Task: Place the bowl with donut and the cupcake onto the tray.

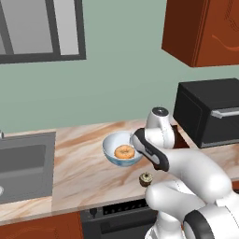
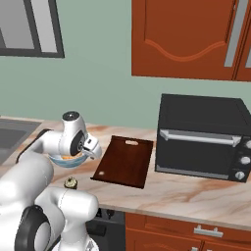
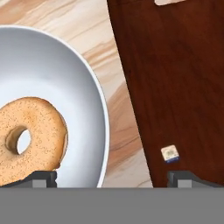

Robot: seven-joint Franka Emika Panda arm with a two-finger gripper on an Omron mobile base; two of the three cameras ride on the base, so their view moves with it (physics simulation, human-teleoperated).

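1. Nearest the counter's front edge, the cupcake (image 1: 146,179) stands on the marble counter (image 1: 84,172), just in front of the bowl.
2. Between my spread fingertips, my gripper (image 3: 111,178) straddles the right rim of the bowl (image 1: 113,148); one tip is over the bowl, the other over the tray, not clamped.
3. Inside the bowl lies the donut (image 3: 30,138).
4. Just beside the bowl lies the tray (image 2: 124,161).
5. Beyond it stands the black microwave (image 2: 202,137).

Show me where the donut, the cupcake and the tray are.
donut (image 1: 124,151), left base view, on its glazed ring.
cupcake (image 1: 146,178), left base view, on its swirled top.
tray (image 2: 125,162), right base view, on its bare middle.
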